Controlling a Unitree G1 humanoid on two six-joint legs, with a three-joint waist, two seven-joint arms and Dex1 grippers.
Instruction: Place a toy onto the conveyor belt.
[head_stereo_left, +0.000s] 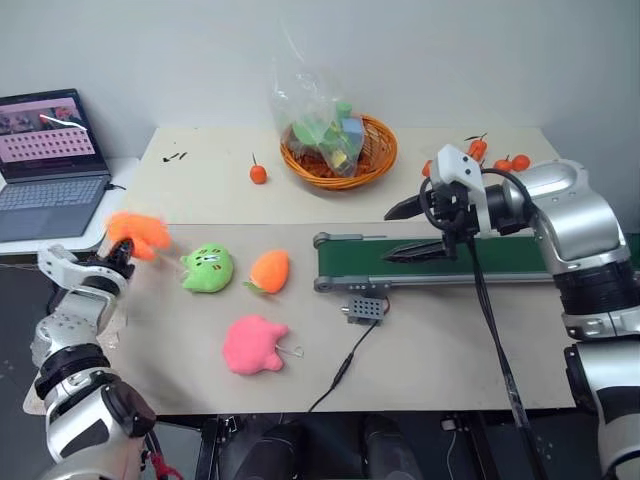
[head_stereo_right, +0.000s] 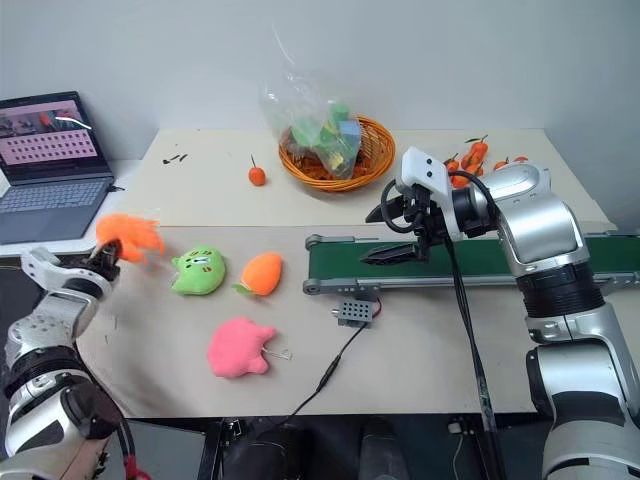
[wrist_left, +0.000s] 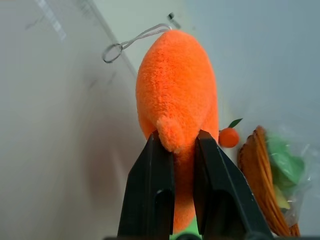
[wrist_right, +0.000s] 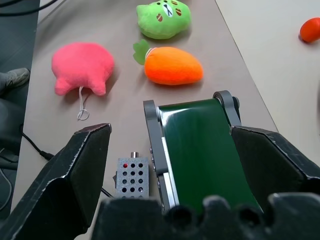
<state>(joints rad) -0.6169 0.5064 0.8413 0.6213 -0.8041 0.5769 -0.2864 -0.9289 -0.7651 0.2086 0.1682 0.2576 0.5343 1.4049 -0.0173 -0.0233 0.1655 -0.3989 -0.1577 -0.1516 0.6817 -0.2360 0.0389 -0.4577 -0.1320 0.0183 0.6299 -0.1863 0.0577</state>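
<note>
L gripper (wrist_left: 174, 145) clamps toy (wrist_left: 177, 85); R gripper (wrist_right: 170, 165) agape

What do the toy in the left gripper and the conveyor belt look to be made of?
The toy: soft plush, a fuzzy matte orange pile that bulges where the left gripper pinches it, with a thin cord loop at its far end. The conveyor belt: smooth dark green sheet with a faint sheen, probably rubber or PVC, in a grey frame that looks like metal.

I see a plain pale wall (head_stereo_left: 450, 50) behind a beige table (head_stereo_left: 200, 190). An open laptop (head_stereo_left: 50, 165) sits on a side surface at the table's left end.
</note>
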